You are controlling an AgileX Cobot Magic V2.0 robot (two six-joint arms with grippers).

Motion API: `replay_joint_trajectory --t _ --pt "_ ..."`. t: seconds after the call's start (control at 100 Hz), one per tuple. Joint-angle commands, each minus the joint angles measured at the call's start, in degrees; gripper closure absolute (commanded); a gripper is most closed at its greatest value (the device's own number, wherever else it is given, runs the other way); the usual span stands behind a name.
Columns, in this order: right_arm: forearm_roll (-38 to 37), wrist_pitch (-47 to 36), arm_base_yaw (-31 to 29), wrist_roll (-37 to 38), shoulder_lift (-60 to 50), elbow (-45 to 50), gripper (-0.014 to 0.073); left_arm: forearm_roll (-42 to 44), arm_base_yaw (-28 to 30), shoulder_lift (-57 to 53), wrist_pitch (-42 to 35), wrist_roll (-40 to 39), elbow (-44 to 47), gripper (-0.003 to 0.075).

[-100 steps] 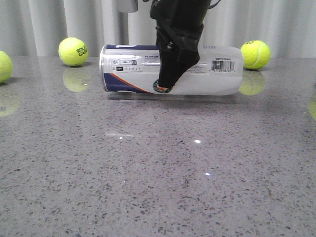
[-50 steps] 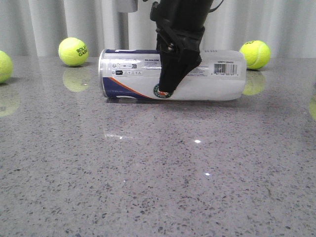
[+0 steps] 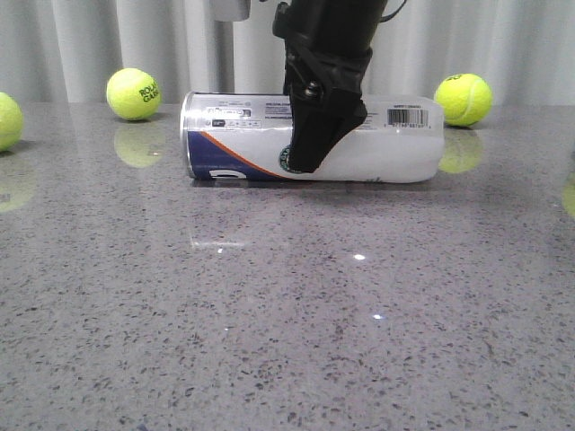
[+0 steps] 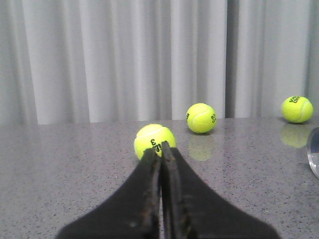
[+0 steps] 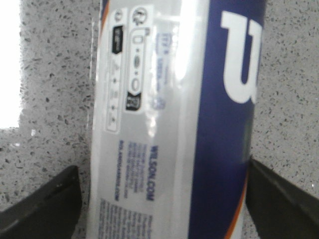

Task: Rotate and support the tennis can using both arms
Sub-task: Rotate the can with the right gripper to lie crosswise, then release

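The tennis can (image 3: 386,148) lies on its side on the grey table, its metal end to the left and the barcode near the right end. My right gripper (image 3: 304,166) comes down from above over the can's middle and partly hides the green emblem. In the right wrist view the can (image 5: 164,124) fills the space between the two spread fingers. One finger (image 5: 279,199) touches the navy side; the other finger (image 5: 45,204) stands a sliver off the white side. My left gripper (image 4: 160,147) is shut on nothing, low over the table, with the can's metal rim (image 4: 315,152) off to one side.
Yellow-green tennis balls rest at the back left (image 3: 133,93), the back right (image 3: 464,99) and the left edge (image 3: 4,121). One ball (image 4: 154,140) sits just beyond the left fingertips, with two more (image 4: 201,118) (image 4: 297,109) farther off. A grey curtain closes the back.
The can settled level from a slight tilt and rolled about its long axis: the navy panel with a white mark now shows along the bottom. The right gripper stayed over its middle.
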Motion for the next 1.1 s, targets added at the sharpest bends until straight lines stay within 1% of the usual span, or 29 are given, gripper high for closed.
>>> replay_joint_trajectory --t 0.0,0.58,1.09 --pt "0.78 -1.96 0.05 0.04 -3.35 -1.83 -0.0054 -0.10 -0.14 -2.04 -4.66 -0.46 2.72 0.0741" --pt "0.73 -1.31 0.00 0.04 -6.15 -1.83 -0.0054 -0.10 -0.14 -2.04 -4.66 -0.46 2.72 0.0741" --pt "0.59 -1.26 0.00 0.04 -6.30 -1.93 -0.0054 -0.10 -0.14 -2.04 -4.66 -0.46 2.72 0.0741"
